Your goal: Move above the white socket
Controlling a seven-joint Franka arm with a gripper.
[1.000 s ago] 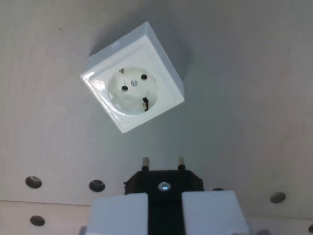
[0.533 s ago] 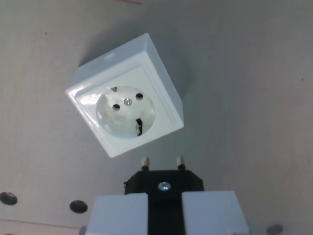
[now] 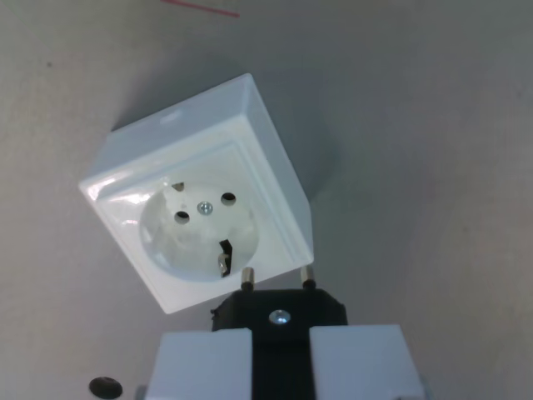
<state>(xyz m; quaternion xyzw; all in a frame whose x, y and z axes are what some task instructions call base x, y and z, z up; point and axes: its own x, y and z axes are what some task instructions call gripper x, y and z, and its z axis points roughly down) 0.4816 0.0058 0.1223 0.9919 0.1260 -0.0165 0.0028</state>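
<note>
The white socket (image 3: 198, 200) is a square box turned at an angle on the pale board, filling the upper left and middle of the wrist view. Its round recess shows two pin holes, a centre screw and a metal earth clip. My gripper (image 3: 280, 354) sits at the bottom centre, its two white fingers (image 3: 204, 367) shut on a black plug (image 3: 279, 309). The plug's two metal pins (image 3: 306, 276) point up and just overlap the socket's lower edge in the picture.
The board (image 3: 433, 167) is pale grey-beige. A dark mounting hole (image 3: 105, 387) shows at the bottom left. A thin red line (image 3: 200, 7) lies on the board at the top edge.
The camera has moved toward the socket: it looks larger and has slid down and left until it meets the plug's pins. Most board holes left the view. The plug stays held.
</note>
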